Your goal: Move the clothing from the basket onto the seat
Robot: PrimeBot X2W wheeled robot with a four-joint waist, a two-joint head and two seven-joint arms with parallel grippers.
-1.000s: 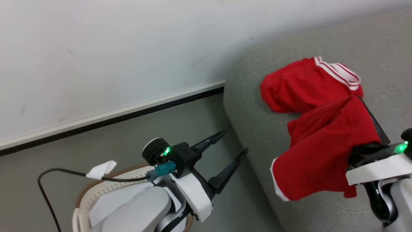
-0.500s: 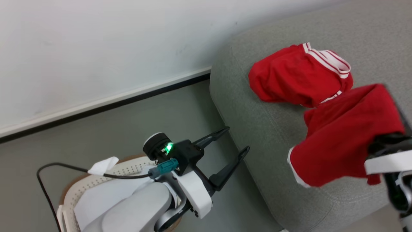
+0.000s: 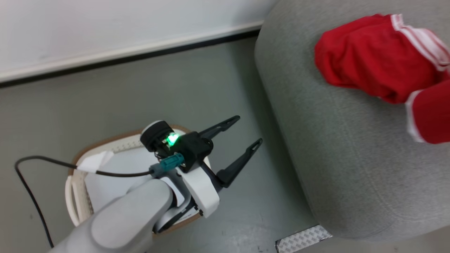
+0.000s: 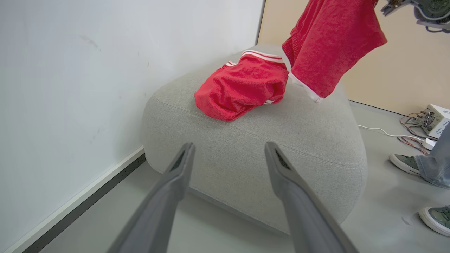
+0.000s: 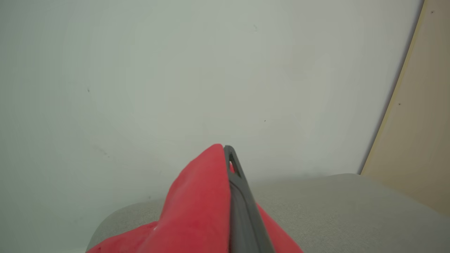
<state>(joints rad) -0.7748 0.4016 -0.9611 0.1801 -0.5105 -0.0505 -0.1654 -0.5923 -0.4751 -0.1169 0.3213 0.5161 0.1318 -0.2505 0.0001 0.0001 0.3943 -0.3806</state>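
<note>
One piece of red clothing [image 3: 372, 63] with white trim lies bunched on the light grey seat [image 3: 334, 158], also the clothing [image 4: 242, 88] on the seat [image 4: 253, 158]. A second red garment [image 4: 330, 45] hangs above the seat's far side, its hem [image 3: 430, 116] at the head view's right edge. My right gripper [image 5: 225, 149] is shut on this garment, red cloth draped along one dark finger [image 5: 237, 186]. My left gripper [image 3: 249, 130] stands open with nothing in it over the floor between the basket [image 3: 75, 165] and the seat. Its fingers [image 4: 182, 165] point at the seat's side.
A white sheet [image 3: 105, 179] lines the basket. A black cable [image 3: 35, 203] runs from my left wrist. A white wall with a dark skirting strip [image 3: 123, 58] is behind. A person's shoes [image 4: 407, 163], a small white box [image 4: 436, 119] and wires lie past the seat. Patterned tape [image 3: 302, 239] marks the floor.
The head camera has swung, so the seat and clothing now sit further up and right. My right gripper with its red garment has left the head view's right edge. The left gripper stays open.
</note>
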